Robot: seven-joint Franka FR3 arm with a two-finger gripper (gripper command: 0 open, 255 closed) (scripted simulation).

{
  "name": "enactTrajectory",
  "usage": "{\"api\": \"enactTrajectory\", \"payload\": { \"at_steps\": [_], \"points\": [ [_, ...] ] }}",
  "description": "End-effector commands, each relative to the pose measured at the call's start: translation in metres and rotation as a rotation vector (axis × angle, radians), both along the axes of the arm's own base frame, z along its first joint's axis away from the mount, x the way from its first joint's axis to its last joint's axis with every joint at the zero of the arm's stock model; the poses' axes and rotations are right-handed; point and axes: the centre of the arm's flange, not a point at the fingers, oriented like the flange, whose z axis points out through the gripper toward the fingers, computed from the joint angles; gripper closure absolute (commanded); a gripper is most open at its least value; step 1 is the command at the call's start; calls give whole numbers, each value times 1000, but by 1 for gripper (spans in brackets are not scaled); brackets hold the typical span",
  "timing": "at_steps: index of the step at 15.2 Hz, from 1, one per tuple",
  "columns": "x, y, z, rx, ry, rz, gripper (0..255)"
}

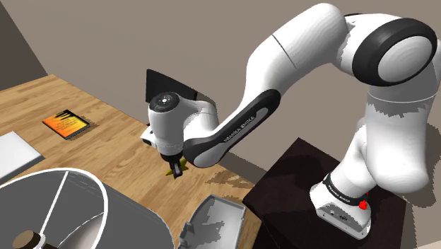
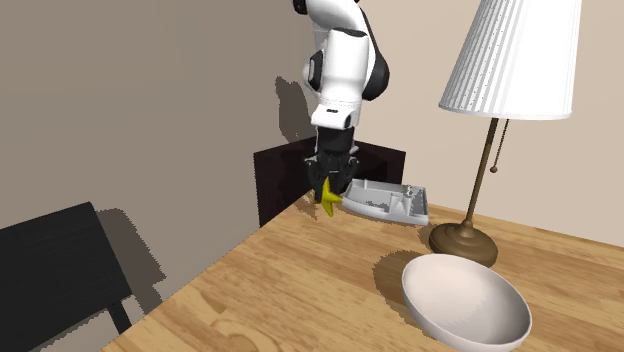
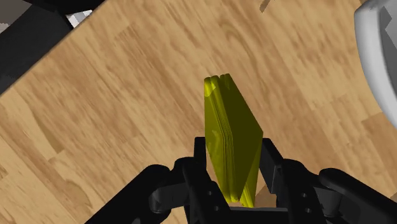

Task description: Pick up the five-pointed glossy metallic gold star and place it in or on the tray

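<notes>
Shoulder view: the gripper (image 1: 174,167) hangs over the table (image 1: 120,145), near the tray (image 1: 212,221). Second exterior view: the yellow star (image 2: 328,197) is off the wood, left of the tray. Wrist view: the fingers (image 3: 272,167) clasp it edge-on.

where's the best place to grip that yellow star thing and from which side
Grip the star across its flat faces, from above, as the pincer does now: it is a thin slab held edge-on, so the faces give broad parallel contact.
</notes>
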Motion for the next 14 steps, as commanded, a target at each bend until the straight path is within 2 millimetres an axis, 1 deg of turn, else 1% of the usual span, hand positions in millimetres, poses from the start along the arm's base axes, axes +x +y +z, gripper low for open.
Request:
{"api": "enactTrajectory", "payload": {
  "at_steps": [1,14],
  "points": [
    [0,0,11,0,0,0,255],
    [0,0,79,0,0,0,255]
  ]
}}
